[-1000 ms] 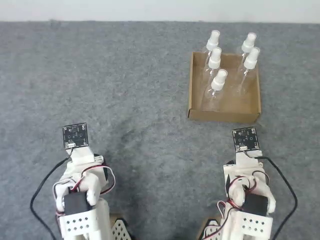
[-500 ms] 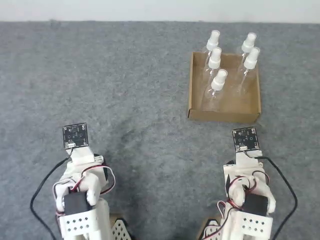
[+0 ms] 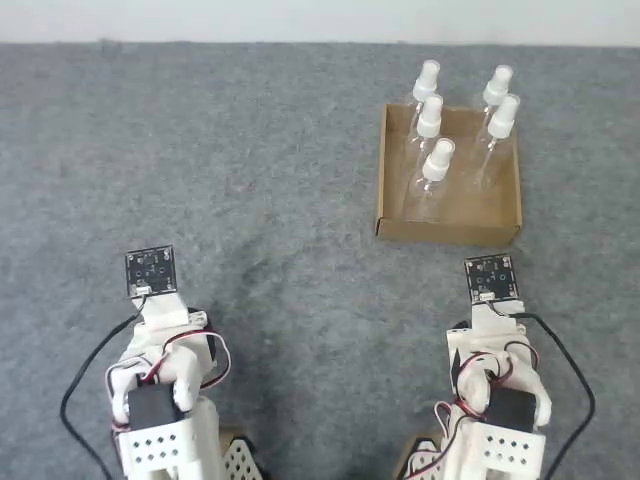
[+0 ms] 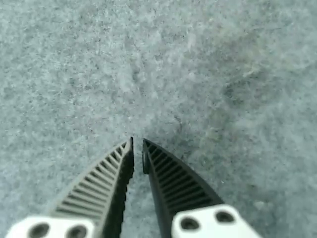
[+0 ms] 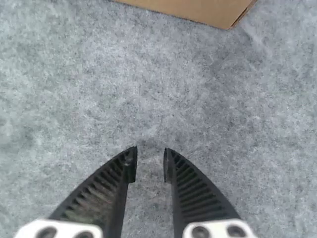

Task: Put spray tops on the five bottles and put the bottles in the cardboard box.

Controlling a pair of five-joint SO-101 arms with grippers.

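Item 1: your left gripper (image 4: 137,141). Its fingers (image 4: 111,173) are clenched almost tip to tip with only a sliver between them. They grasp nothing and are poised over bare grey carpet (image 4: 198,74)

Item 2: your right gripper (image 5: 150,151). Its fingers (image 5: 111,188) are drawn close with a narrow gap and are likewise empty. They are over the same carpet, with a corner of the cardboard box (image 5: 198,10) lying well beyond the tips

Item 3: your left arm (image 3: 165,370) is folded back at the near edge of the bench (image 3: 250,150), well apart from the box

Item 4: your right arm (image 3: 495,370) is folded back at the near edge too, with its wrist near the box's front wall

Item 5: the cardboard box sits open-topped on the far right part of the bench, in front of your right arm

Item 6: five clear bottles stand upright inside the box, each capped with a white spray top (image 3: 439,153):
- far row: the far left bottle (image 3: 420,92) and the far right bottle (image 3: 490,97)
- just nearer: the second left bottle (image 3: 424,135) and the second right bottle (image 3: 497,140)
- nearest you: the front bottle (image 3: 430,185), in the left half of the box

The near right part of the box floor is bare cardboard
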